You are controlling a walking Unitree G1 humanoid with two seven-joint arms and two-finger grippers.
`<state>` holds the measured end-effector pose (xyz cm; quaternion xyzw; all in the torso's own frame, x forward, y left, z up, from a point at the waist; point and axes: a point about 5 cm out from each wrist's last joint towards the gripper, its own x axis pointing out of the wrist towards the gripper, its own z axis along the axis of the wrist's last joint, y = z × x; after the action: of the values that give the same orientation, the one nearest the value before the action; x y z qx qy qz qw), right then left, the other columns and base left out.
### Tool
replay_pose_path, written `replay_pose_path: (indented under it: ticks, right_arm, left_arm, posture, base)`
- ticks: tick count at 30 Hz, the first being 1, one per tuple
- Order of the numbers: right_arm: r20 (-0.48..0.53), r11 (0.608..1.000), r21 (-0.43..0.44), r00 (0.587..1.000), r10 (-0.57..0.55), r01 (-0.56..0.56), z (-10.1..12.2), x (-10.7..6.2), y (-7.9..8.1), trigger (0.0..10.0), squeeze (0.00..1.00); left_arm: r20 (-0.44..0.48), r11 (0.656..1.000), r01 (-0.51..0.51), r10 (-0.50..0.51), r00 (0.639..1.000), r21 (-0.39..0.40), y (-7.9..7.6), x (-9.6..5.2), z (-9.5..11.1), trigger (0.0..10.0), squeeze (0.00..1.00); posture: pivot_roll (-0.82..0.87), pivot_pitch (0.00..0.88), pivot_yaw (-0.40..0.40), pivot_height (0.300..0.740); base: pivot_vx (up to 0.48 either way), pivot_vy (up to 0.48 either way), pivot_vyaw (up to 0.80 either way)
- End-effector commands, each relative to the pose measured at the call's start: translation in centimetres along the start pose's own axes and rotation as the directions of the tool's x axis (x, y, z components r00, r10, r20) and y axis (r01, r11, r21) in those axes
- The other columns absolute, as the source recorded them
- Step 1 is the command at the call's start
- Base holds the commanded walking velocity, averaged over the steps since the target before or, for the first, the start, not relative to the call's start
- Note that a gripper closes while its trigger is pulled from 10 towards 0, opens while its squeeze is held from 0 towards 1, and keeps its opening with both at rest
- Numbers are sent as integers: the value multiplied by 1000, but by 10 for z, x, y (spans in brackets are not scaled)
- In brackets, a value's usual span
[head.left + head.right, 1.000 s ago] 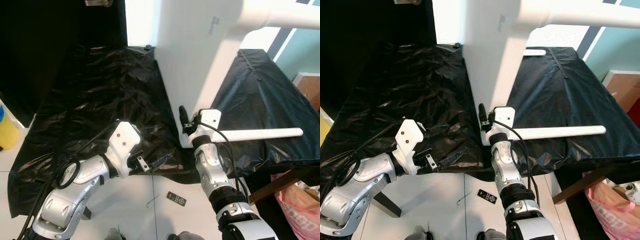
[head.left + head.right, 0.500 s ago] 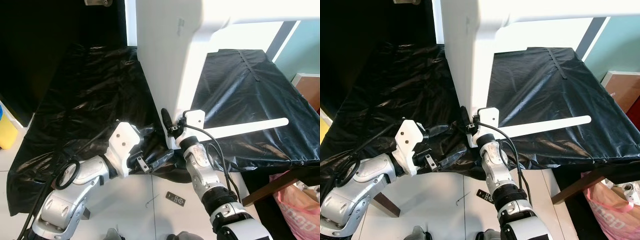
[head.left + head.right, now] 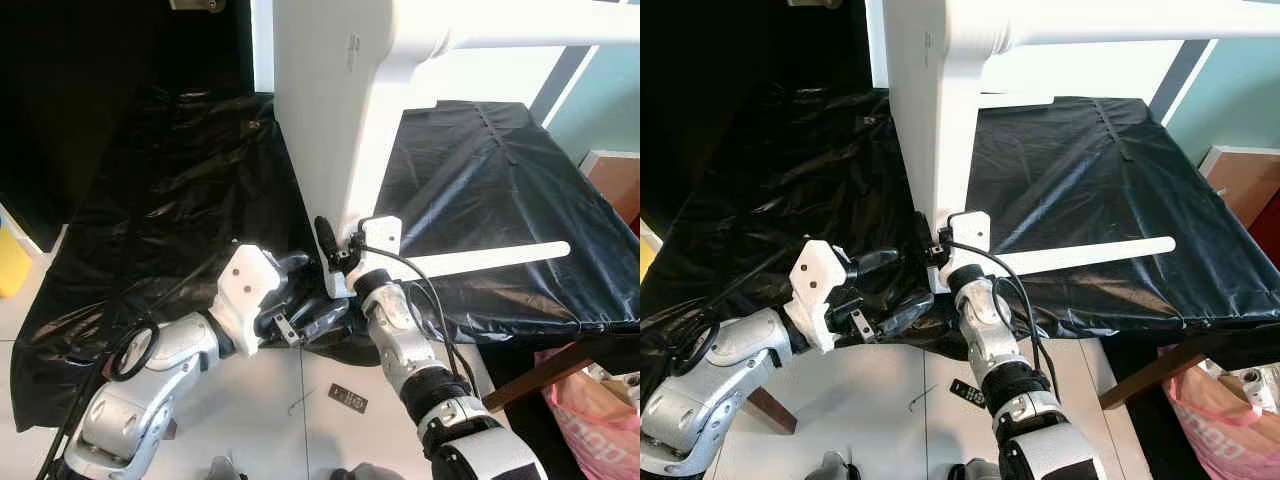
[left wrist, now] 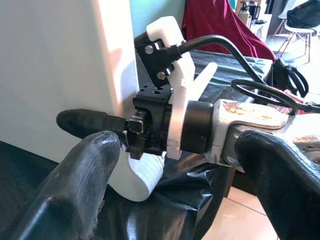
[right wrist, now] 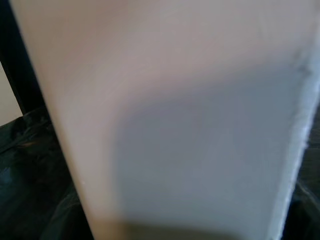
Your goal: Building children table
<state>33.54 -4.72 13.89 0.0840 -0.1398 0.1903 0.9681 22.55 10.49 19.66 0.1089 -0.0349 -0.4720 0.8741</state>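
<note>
Over the last second the right gripper has swung from about the middle of the head views toward 9 o'clock, carrying the lower corner of the white panel with it, so the panel's edge now stands nearer the left arm; the left gripper has stayed where it was, to the left of the same corner. Going left to right: at 9 o'clock lies the black sheet; at 7 o'clock the left gripper is spread wide, one finger above and one below the panel's foot, and its wrist view shows the two black fingers parted with the panel's corner and the right gripper between them. Just to the right, at centre, the right gripper is pressed against the upright panel, one finger showing on its near face; it looks to be clamped on the edge, though the far finger is hidden. From there a white rail runs toward 3 o'clock across the sheet. On the floor at 6 o'clock lie a small dark card and a bent wire. I judge the step to be steadying the panel upright for joining; next the left gripper needs to close on the lower corner to share the load.
</note>
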Motion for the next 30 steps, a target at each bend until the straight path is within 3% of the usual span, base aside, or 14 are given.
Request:
replay_pose_path:
  ticks: [1,8,9,21,26,27,30]
  right_arm:
    - [17,987,145,998,64,-66,2,10,41,10000,1000]
    - [30,979,182,995,90,-94,4,-1,31,10000,1000]
    - [37,980,168,994,106,-110,6,-3,29,10000,0]
    - [34,972,126,981,193,-196,12,-28,14,10000,0]
    - [31,985,77,988,154,-156,17,-40,1,10000,0]
    - [55,993,-5,991,119,-119,22,-40,-2,10000,1000]
    - [46,998,-20,997,68,-68,21,-39,-3,10000,1000]
  left_arm:
    - [4,1000,-14,14,1000,-1,-3,0,1,10000,0]
    - [10,1000,-12,12,1000,-10,-5,2,1,10000,0]
    - [13,1000,-10,10,1000,-12,-6,3,2,10000,0]
    - [21,1000,-2,2,1000,-13,-7,4,4,10000,0]
    - [25,1000,-5,5,1000,-15,-6,5,4,10000,0]
    - [27,1000,-4,4,1000,-14,-6,6,5,10000,0]
    - [31,1000,0,1,1000,-17,-7,7,5,10000,0]
  posture:
    - [143,71,-110,740]
    - [134,74,-109,740]
    - [134,74,-108,740]
    - [126,77,-102,740]
    - [117,77,-99,740]
    - [114,77,-97,740]
    - [112,78,-97,740]
  base:
    - [0,0,0]
    - [0,0,0]
    - [0,0,0]
    - [0,0,0]
    - [0,0,0]
    - [0,0,0]
    - [0,0,0]
